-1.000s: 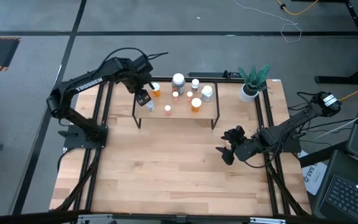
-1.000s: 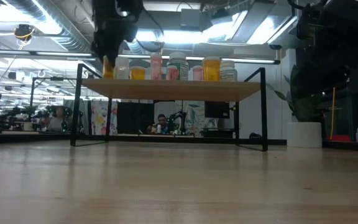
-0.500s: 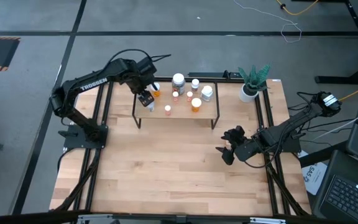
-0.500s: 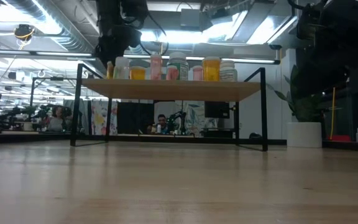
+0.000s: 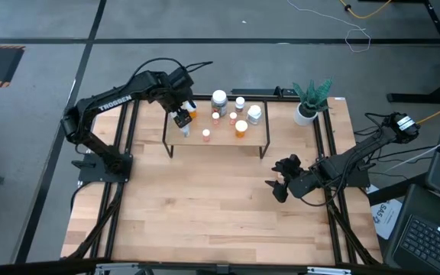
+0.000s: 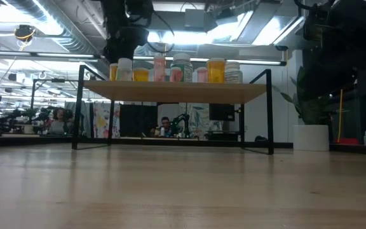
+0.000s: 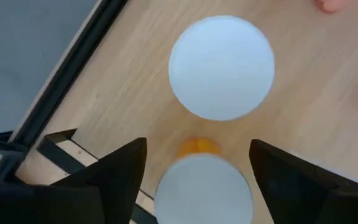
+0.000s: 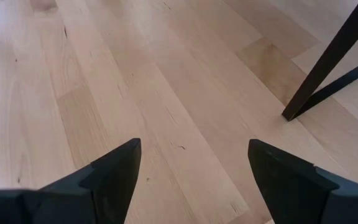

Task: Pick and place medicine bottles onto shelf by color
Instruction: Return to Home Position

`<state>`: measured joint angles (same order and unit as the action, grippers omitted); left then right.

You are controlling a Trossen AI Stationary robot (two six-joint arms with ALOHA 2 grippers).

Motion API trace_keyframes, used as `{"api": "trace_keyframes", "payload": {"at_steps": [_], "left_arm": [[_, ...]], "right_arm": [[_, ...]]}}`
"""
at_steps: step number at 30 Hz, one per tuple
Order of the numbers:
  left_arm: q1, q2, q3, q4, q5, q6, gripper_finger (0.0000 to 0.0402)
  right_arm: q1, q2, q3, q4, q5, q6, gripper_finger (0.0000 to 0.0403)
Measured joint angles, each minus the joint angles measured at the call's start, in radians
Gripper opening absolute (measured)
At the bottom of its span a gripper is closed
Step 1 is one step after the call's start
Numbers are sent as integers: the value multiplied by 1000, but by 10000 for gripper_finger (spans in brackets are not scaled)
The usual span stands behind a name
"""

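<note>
High view: TROSSEN lettering [image 5: 117, 100] on left arm [image 5: 90, 113]; left jaws parted above shelf [image 5: 220, 140] bottles [image 5: 219, 98], right jaws parted.

White "TROSSEN" lettering on the left arm [image 5: 117, 100]

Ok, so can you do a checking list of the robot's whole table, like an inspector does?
Surface: wooden table, bare in front of the shelf.
Job's things: the medicine bottles stand on the shelf; none seen on the table.
Clutter: a potted plant beside the shelf's right end.
Grippers: left gripper open, above the bottles at the shelf's left end; right gripper open, over bare table on the right side.
Cables: a black cable loops over the left arm; a loose wire lies on the floor beyond the table.
Surroundings: a laptop beside the table; a person far behind.
</note>
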<state>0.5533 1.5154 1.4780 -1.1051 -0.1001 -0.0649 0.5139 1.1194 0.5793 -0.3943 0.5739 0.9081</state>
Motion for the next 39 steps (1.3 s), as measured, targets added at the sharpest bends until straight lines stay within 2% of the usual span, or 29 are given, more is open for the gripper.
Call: {"api": "trace_keyframes", "payload": {"at_steps": [5, 10, 14, 16, 21, 25, 29, 33, 39], "left_arm": [[-4, 0, 84, -32, 0, 31, 281], [-24, 0, 255, -68, -1, 22, 281], [-58, -2, 397, -181, -2, -53, 281], [-79, -8, 441, -268, -2, -146, 281], [-147, -71, 449, -484, -15, -242, 281], [-258, -194, 324, -414, -77, -276, 281], [-351, -387, 141, -295, -115, -326, 281], [-451, -609, -108, -13, -117, -340, 281], [-551, -888, -548, 454, -118, -234, 281]], "right_arm": [[0, 0, 0, 0, 0, 0, 298], [0, 0, 0, 0, -1, 2, 298], [0, 0, 0, 0, -2, -1, 298], [0, 0, 0, 0, -2, -1, 298], [0, 0, 0, 0, -1, -3, 298], [0, 0, 0, 0, -2, -3, 298], [0, -1, 0, 7, -6, -1, 298], [0, -1, -1, 10, -19, -1, 298], [0, -1, -1, 4, -20, -3, 298]]}}
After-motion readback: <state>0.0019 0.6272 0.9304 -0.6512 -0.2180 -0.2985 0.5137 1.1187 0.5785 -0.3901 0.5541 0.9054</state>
